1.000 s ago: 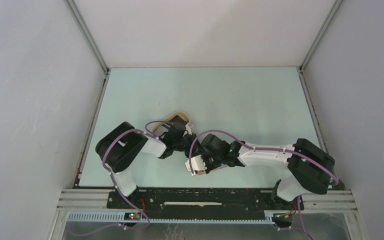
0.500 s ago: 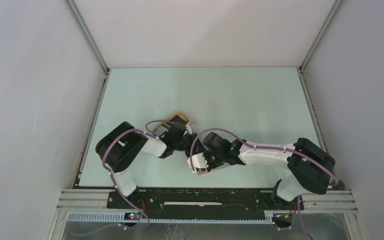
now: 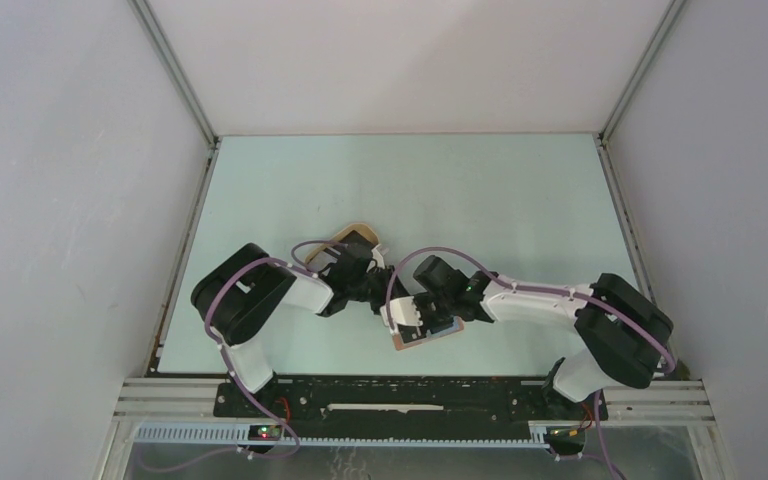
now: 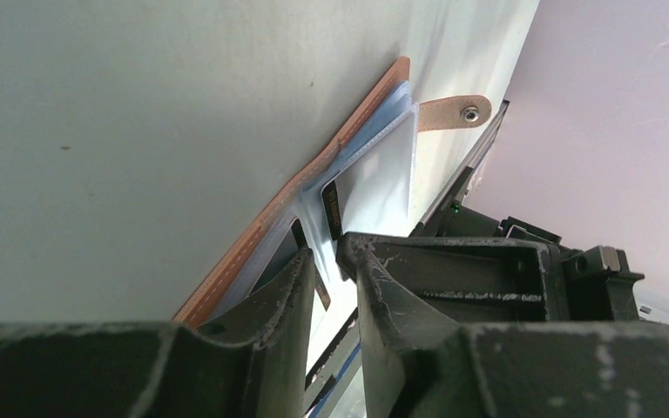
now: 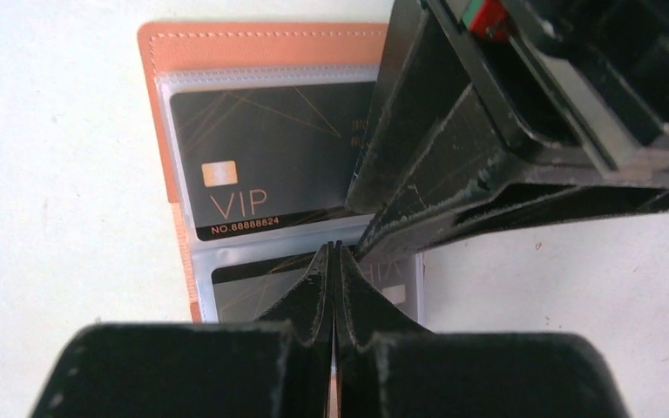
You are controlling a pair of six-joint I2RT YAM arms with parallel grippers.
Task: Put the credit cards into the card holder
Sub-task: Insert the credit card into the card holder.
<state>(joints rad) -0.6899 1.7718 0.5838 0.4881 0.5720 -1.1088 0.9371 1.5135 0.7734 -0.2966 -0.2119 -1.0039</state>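
From the overhead view I saw the card holder (image 3: 415, 342) lying open on the surface (image 3: 520, 200), close to the near edge and about at its middle, between the two arm bases. Both arms were folded in over it, so the two wrists crowded one small patch. The only wide stretch of pale green surface ran from there to the far and right edges, where the enclosure walls (image 3: 60, 200) rose. The tan oval tray (image 3: 357, 235) sat just beyond the left wrist, partly hidden under it. Through the right wrist camera the holder's reddish leather border showed along its left and top edges. A black card marked VIP (image 5: 261, 148) sat in the upper clear pocket and a second dark card (image 5: 248, 292) in the pocket below. The right tool (image 5: 333, 254) was closed, finger against finger with nothing between, its tip over the top edge of that lower pocket. The left tool (image 4: 328, 254) reached in from the upper right of that view, its tips on the right side of the holder with hardly any gap to the right tool. In the left wrist view its jaws stood slightly parted, gripping nothing I could make out. Beyond them the pockets fanned up from the leather cover with dark card edges showing, and the snap tab (image 4: 453, 111) stuck out free past the pockets.
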